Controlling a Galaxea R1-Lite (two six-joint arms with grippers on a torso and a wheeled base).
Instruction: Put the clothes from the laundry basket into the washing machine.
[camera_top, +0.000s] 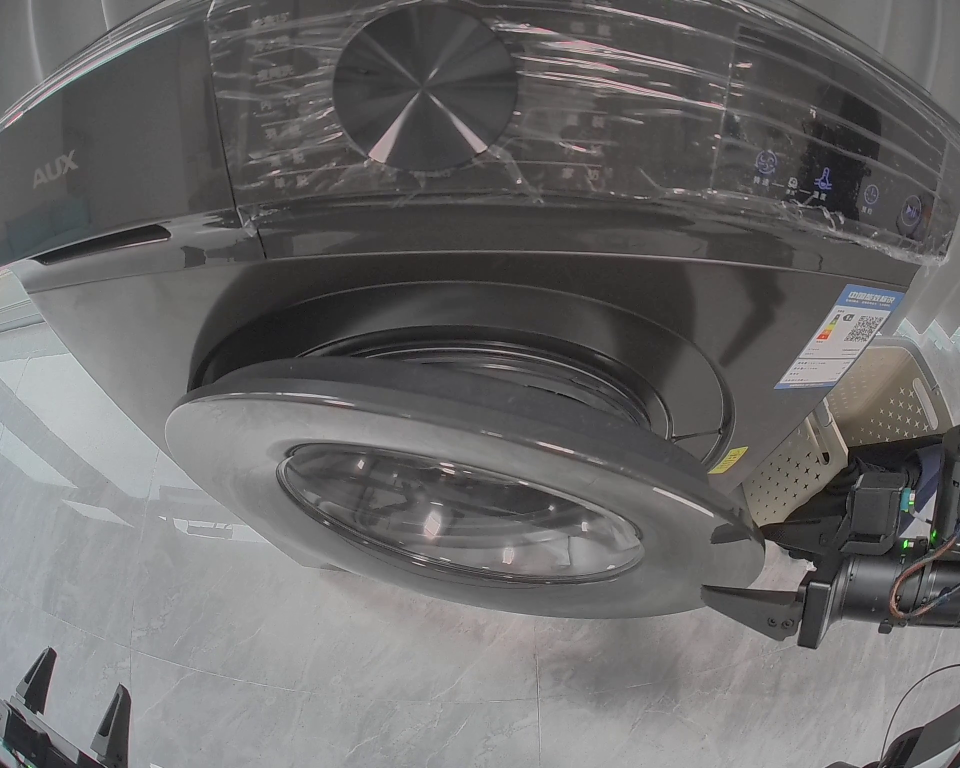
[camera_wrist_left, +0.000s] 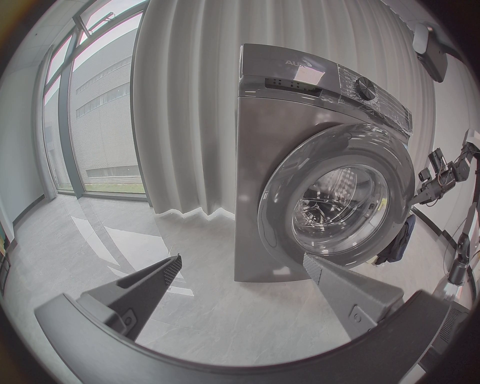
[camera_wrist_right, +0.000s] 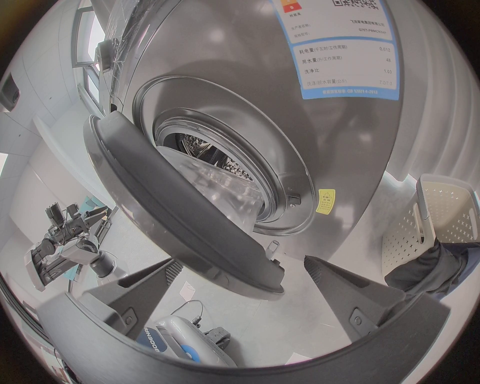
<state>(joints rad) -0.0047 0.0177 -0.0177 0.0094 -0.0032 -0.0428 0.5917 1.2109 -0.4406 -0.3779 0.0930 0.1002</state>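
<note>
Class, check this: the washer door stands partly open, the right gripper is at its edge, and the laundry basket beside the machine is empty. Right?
Not the basket: the right wrist view shows dark clothes over the rim of the laundry basket. The door is partly open, the right gripper at its edge.

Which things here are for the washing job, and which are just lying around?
For the job: washing machine, its partly open door, laundry basket, dark clothes draped over its rim, right gripper at the door's edge.
Just lying about: white and blue device on the floor, curtain, window.
</note>
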